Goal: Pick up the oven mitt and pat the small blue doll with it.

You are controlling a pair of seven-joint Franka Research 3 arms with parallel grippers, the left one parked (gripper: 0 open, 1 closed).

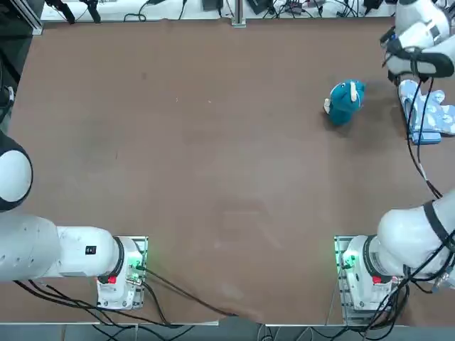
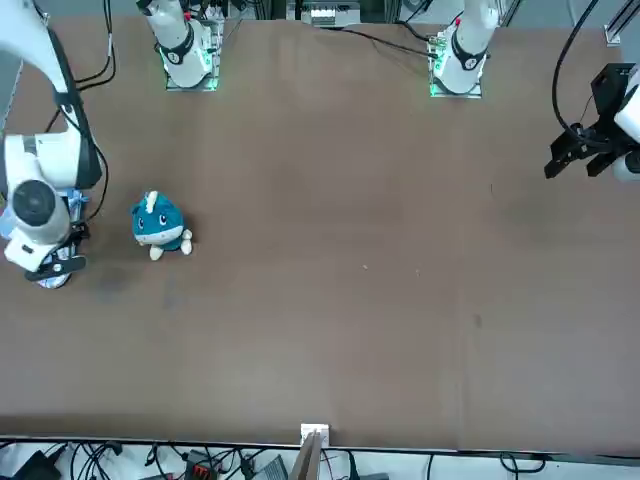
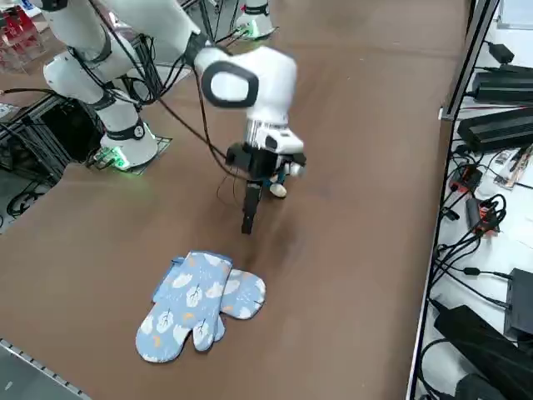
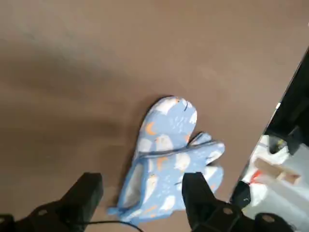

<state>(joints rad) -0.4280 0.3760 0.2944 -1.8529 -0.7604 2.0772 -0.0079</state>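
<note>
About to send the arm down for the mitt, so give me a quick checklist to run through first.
1. Right hand open: ok.
2. Hand empty: ok.
3. Mitt lying flat on the table, nothing on it: ok.
4. Hand above the mitt, not touching it: ok.
5. Doll upright, apart from the mitt: ok.
6. Hand lined up with the mitt's cuff: cannot tell.

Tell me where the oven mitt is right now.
The oven mitt lies flat on the table near its right edge, right of the small blue doll; the open right gripper hangs above it.
</note>
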